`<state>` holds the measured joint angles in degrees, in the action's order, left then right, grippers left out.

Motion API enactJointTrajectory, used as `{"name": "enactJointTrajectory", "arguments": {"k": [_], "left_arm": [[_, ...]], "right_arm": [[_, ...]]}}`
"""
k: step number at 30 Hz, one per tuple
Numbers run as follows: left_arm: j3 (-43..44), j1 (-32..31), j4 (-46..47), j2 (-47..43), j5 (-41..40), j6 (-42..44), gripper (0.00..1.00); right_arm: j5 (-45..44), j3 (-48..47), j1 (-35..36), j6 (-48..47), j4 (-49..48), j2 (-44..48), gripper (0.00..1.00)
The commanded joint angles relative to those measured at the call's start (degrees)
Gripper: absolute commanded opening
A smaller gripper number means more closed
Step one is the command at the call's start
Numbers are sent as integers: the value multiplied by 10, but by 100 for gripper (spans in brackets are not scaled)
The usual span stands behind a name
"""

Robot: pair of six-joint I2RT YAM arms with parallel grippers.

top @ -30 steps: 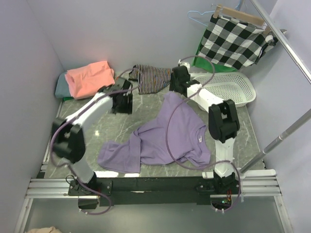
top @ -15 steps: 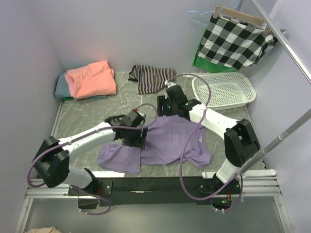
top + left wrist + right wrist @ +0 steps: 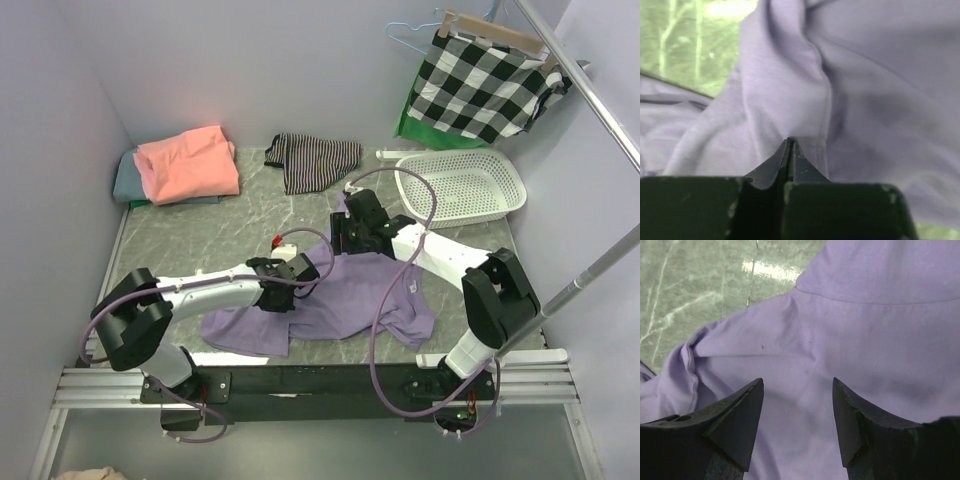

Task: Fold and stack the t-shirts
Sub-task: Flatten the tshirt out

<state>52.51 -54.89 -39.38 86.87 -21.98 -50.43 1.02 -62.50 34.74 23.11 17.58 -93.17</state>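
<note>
The left gripper [image 3: 790,144] pinches a ridge of the lavender t-shirt [image 3: 865,75], jaws closed, at lower centre. The right gripper [image 3: 797,390] gapes empty, the shirt beneath its gap.

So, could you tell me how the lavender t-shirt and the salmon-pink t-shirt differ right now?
The lavender t-shirt lies unfolded and rumpled in the middle; the salmon-pink t-shirt sits folded in the far left corner. The left gripper pinches the lavender one, while no gripper touches the salmon-pink one. Both are plain, soft cloth.
</note>
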Motion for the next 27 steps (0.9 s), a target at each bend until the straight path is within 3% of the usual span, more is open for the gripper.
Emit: {"name": "enactJointTrajectory", "arguments": {"k": [1,7,9,11,13,21,24,25,27], "left_arm": [[24,-14,-22,8,-88,-34,1],[36,-14,-20,-8,-82,-21,1],[30,-14,-7,-26,-57,-13,38],[24,-15,18,-42,-41,-10,54],[13,-16,32,-44,-24,-9,58],[22,-48,33,51,-61,-66,44],[28,-57,11,72,-87,-100,32],[29,-59,0,75,-97,-110,18],[30,-61,-22,69,-127,-129,8]], "right_arm": [[-9,10,0,4,-12,26,63],[-9,44,1,9,-18,39,63],[-9,55,0,10,-23,43,63],[-9,57,1,10,-23,41,63],[-8,58,0,8,-25,37,63],[-9,59,0,5,-23,33,63],[-9,63,-1,2,-22,35,63],[-9,66,-4,2,-24,36,63],[-9,70,-5,2,-26,36,63]]}}
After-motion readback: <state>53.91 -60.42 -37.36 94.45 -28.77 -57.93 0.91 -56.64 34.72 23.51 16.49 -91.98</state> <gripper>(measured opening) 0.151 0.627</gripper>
